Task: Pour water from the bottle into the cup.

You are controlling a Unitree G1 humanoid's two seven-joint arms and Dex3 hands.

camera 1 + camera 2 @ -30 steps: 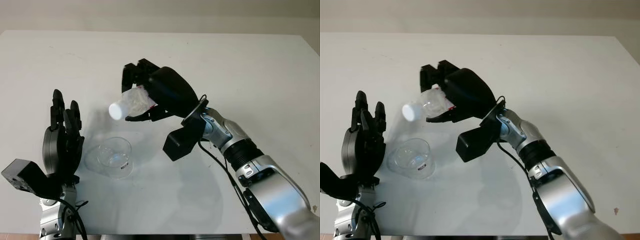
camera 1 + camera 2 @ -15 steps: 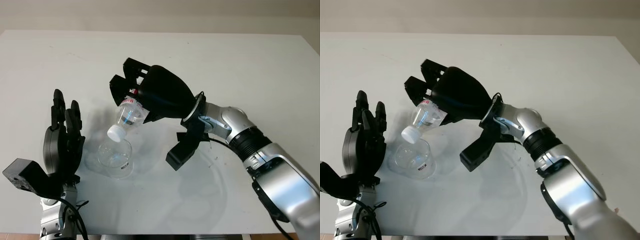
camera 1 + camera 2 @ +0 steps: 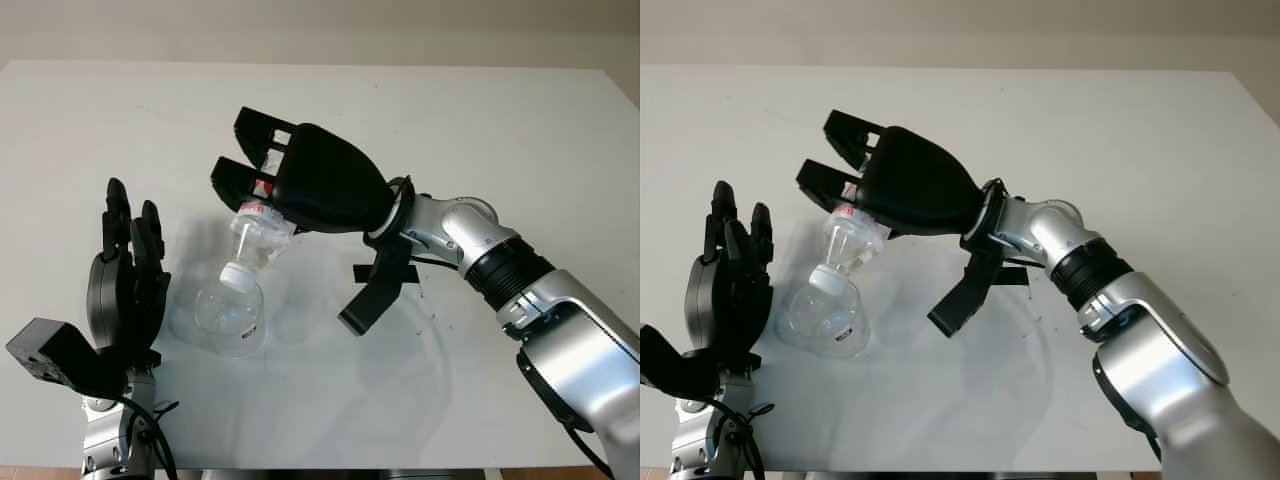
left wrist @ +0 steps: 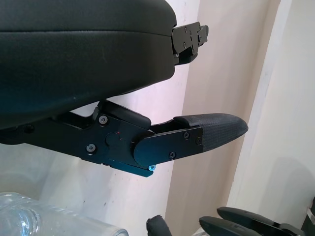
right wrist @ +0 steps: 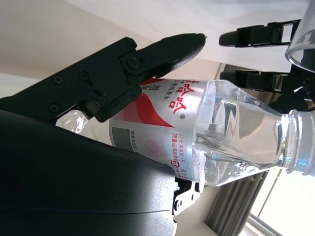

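Right hand point(image 3: 262, 190) is up over the middle of the table point(image 3: 520, 130), and I've got its fingers wrapped around the bottle point(image 3: 256, 236), gripping the labelled body. From my seat the bottle is tipped steeply, neck pointing down and away from the palm, with its white cap point(image 3: 232, 275) on and sitting right at the rim of the cup point(image 3: 229, 318). That cup is clear, standing just below the fingertips, slightly toward my left side. In the right wrist view I can see the red and white label point(image 5: 162, 123) pressed against the black palm, a finger point(image 5: 147, 56) laid across the top of it, and water point(image 5: 236, 142) pooled toward the neck. Whether any is leaving the bottle, I can't tell.

Left hand point(image 3: 127, 290) is open, raised beside the cup on the far side from the right hand, near it but not touching, holding nothing.
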